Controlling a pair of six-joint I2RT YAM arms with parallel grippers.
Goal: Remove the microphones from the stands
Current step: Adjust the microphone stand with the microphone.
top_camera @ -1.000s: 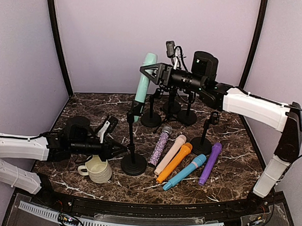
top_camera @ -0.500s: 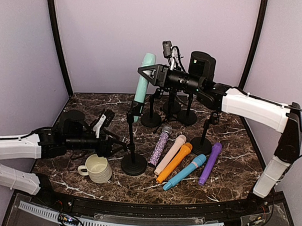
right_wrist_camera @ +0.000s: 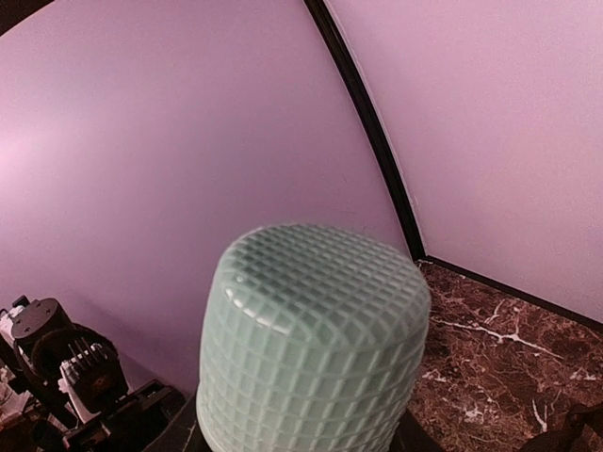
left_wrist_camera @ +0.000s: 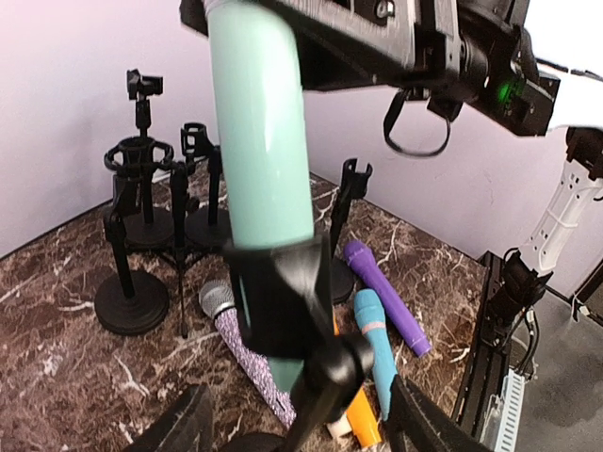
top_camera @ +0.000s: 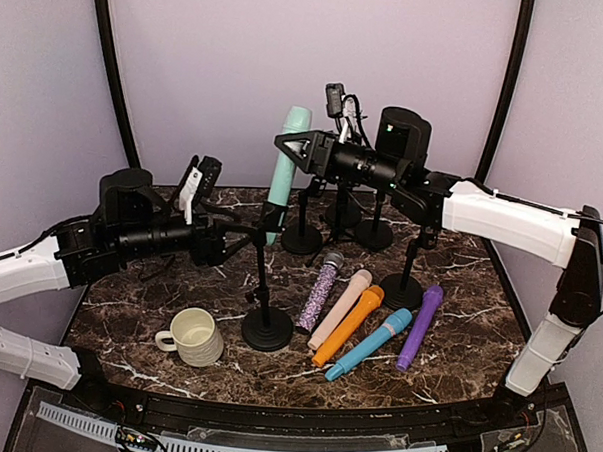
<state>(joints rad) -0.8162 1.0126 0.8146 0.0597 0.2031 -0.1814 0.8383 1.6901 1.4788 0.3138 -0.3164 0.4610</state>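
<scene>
A mint-green microphone [top_camera: 284, 175] stands tilted in the black clip [top_camera: 269, 217] of a stand [top_camera: 267, 330] with a round base. My right gripper [top_camera: 291, 145] reaches in from the right and is shut on the microphone's upper body. In the right wrist view its gridded head [right_wrist_camera: 311, 348] fills the space between the fingers. My left gripper [top_camera: 239, 238] hangs open at clip height, left of the stand. In the left wrist view the microphone [left_wrist_camera: 259, 122], the clip [left_wrist_camera: 283, 292] and the stand's joint [left_wrist_camera: 332, 369] sit between my spread fingers [left_wrist_camera: 179, 428], untouched.
Several loose microphones lie right of the stand: glittery purple [top_camera: 321, 287], peach [top_camera: 340, 306], orange [top_camera: 349, 323], blue [top_camera: 369, 344], purple [top_camera: 420, 326]. A cream mug [top_camera: 197, 337] sits front left. Empty stands [top_camera: 303, 236] [top_camera: 404, 286] are behind and to the right.
My left gripper opened, let go of the stand's lower pole and rose to clip height. My right gripper closed on the microphone's upper part.
</scene>
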